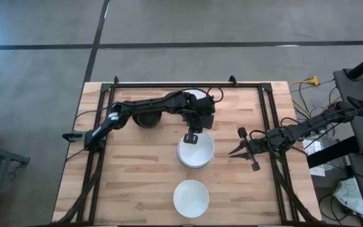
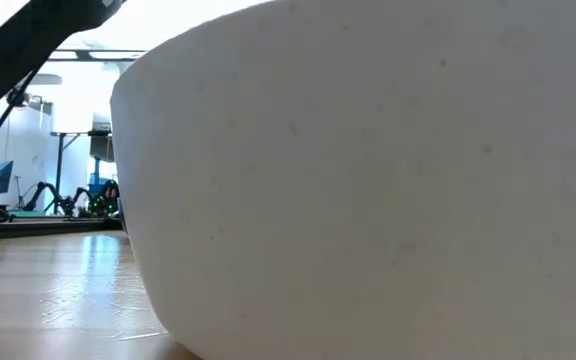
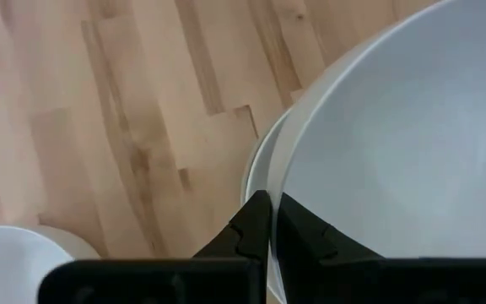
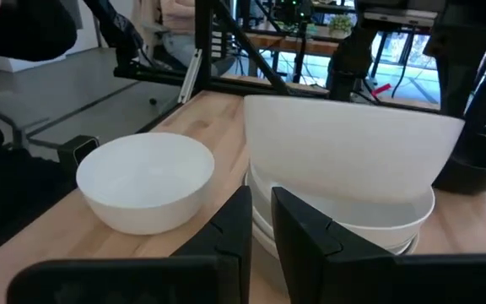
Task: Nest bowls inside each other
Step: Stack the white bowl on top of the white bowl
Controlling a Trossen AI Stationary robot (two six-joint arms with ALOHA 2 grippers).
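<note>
My left gripper [image 1: 192, 137] hangs over mid-table, shut on a white bowl [image 4: 353, 152]. That bowl sits tilted over a stack of white bowls [image 4: 336, 224], its underside down inside the top one; whether it touches I cannot tell. A lone white bowl [image 1: 191, 197] stands on its base near the front edge. A black bowl [image 1: 147, 120] stands at the far left, under my left arm. The held bowl's edge peeks out behind that arm. My right gripper [image 1: 235, 151] waits to the right of the stack, open by a narrow gap, nothing between its fingers. My left gripper pinches the white bowl's rim [image 3: 283, 169] on the bowl's near side, one finger inside the bowl and one outside. The fingers come steeply from above, slanting toward the near edge. The bowl hangs tilted from this hold, over the stack's rim [image 3: 250, 173].
The black metal frame [image 1: 266, 107] borders the wooden table at the far, left and right sides. Bare wood lies left of the stack and between the stack and the lone bowl. Cables and equipment [image 1: 351, 126] crowd the space beyond the right edge.
</note>
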